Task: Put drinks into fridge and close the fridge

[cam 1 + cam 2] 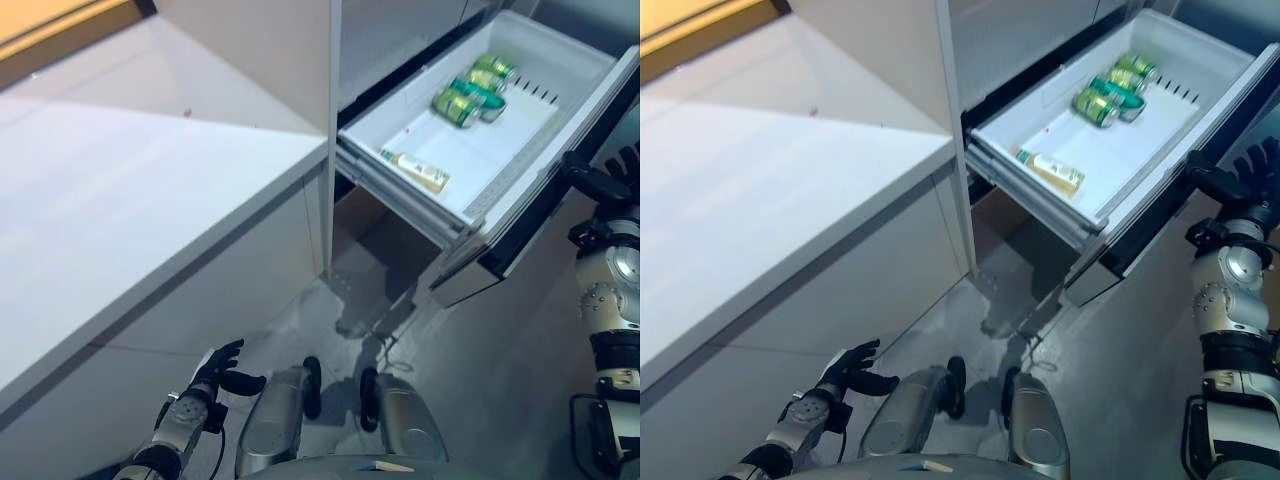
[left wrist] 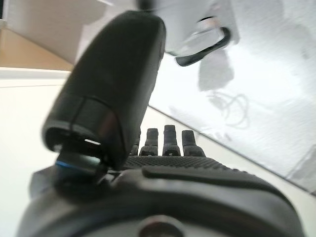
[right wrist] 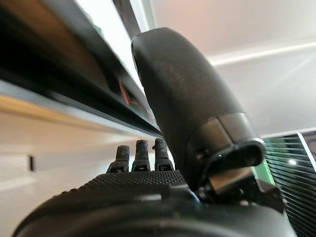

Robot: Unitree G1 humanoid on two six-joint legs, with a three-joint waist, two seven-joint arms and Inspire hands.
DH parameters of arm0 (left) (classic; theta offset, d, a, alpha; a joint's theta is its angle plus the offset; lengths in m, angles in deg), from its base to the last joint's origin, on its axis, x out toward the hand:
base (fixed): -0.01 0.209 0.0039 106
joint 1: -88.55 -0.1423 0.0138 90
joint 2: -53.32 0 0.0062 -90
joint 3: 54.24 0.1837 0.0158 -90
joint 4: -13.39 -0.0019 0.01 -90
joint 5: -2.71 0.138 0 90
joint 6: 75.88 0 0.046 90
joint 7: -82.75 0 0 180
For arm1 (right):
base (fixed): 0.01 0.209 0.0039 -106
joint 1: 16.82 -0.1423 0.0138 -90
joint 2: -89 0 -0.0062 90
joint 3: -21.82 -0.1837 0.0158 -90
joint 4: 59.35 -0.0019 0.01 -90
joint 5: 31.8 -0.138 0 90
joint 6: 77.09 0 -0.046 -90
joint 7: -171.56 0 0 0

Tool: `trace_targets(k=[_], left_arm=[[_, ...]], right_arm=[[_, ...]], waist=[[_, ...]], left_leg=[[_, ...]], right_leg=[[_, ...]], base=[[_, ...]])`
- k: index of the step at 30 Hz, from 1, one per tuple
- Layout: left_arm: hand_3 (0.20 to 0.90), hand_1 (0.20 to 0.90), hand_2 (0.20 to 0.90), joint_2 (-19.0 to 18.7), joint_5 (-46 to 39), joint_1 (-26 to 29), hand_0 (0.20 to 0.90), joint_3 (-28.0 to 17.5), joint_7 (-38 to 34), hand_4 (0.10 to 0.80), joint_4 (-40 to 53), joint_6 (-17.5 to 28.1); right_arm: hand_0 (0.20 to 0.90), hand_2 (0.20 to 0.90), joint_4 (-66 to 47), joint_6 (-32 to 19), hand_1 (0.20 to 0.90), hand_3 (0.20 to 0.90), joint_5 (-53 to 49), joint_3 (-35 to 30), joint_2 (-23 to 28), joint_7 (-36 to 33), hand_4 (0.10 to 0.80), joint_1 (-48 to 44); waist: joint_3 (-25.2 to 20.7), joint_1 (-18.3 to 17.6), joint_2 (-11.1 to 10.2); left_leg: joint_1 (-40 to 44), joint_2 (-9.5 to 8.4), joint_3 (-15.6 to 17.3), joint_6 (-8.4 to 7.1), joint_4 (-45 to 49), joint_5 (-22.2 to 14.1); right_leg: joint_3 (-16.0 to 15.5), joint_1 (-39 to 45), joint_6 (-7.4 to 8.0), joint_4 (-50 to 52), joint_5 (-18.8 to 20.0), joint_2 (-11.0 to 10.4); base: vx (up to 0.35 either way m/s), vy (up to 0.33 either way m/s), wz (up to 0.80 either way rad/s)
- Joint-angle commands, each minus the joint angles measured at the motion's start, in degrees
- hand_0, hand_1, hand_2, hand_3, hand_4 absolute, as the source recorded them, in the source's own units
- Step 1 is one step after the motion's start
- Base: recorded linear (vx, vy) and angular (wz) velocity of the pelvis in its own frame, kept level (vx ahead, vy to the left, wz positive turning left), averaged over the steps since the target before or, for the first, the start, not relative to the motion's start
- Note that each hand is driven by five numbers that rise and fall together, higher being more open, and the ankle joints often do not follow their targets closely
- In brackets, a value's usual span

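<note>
The fridge drawer [image 1: 520, 185] stands pulled out at the upper right. Green cans [image 1: 470, 90] lie at its far end and a pale bottle [image 1: 415, 171] lies near its front. My right hand [image 1: 605, 180] is open, fingers straight, right at the drawer's dark front panel [image 1: 540, 225]; its wrist view shows the fingers [image 3: 142, 155] pointing at the dark panel edge. My left hand [image 1: 222, 372] hangs low at the lower left beside the counter, open and empty, fingers relaxed [image 2: 165, 140].
A white counter [image 1: 130, 170] fills the left side, with a tall white cabinet wall [image 1: 330, 130] beside the drawer. Grey floor [image 1: 480, 370] lies below the drawer.
</note>
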Motion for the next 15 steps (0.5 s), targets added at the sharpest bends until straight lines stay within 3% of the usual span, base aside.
trace_targets(k=[1,5,15], left_arm=[[0.900,0.900,0.900,-0.2,-2.7,-2.1,0.900,1.7,-1.5,0.800,2.9,2.7],[0.900,0.900,0.900,0.0,-3.4,-2.2,0.900,1.4,-2.0,0.800,2.7,3.6],[0.900,0.900,0.900,0.2,-4.8,-2.6,0.900,1.6,-2.4,0.800,3.4,4.6]], right_arm=[[0.900,0.900,-1.6,-6.0,0.900,0.900,-2.7,0.5,2.5,4.7,0.800,-6.6],[0.900,0.900,-1.2,-5.8,0.900,0.900,-6.5,2.3,1.7,10.8,0.800,-7.8],[0.900,0.900,-2.5,-5.2,0.900,0.900,-9.6,5.7,-0.1,17.3,0.800,-12.0]], waist=[[-2.6,1.6,-0.1],[-1.4,2.2,0.4],[-0.2,3.8,0.9]], left_leg=[[-0.4,-3.31,-3.5,1.76,5.8,-9.0],[-2.1,-3.71,-4.0,1.56,6.0,-8.0],[-2.2,-4.08,-5.3,0.82,3.2,-5.3]], right_leg=[[-3.4,0.2,-1.74,1.7,1.1,-0.7],[-3.7,-1.9,-2.22,3.4,0.8,-0.7],[-4.6,-2.4,-2.13,3.4,1.4,-1.0]], base=[[-0.014,0.017,0.05],[-0.016,0.018,0.01],[0.006,0.040,0.03]])
